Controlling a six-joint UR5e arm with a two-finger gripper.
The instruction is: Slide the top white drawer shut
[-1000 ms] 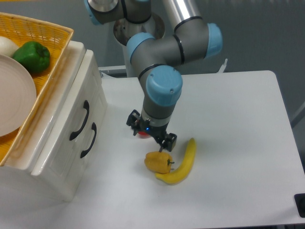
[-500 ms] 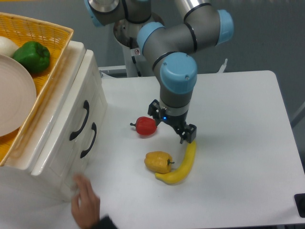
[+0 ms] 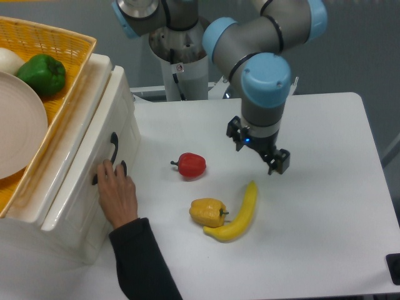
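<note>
Starting at the left, I count one yellow woven basket (image 3: 69, 50) holding one green pepper (image 3: 42, 74), one white plate (image 3: 19, 128) and one pale round thing at its edge. Below it sits the white cabinet; its top white drawer (image 3: 84, 165) carries one black handle (image 3: 112, 148), and a second handle sits lower. One human hand (image 3: 117, 192) presses the front. On the table (image 3: 325, 212) lie one red pepper (image 3: 192, 165), one yellow pepper (image 3: 208, 212), one banana (image 3: 240, 212). My gripper (image 3: 275, 164) hovers empty above the table; its fingers are wide open.
</note>
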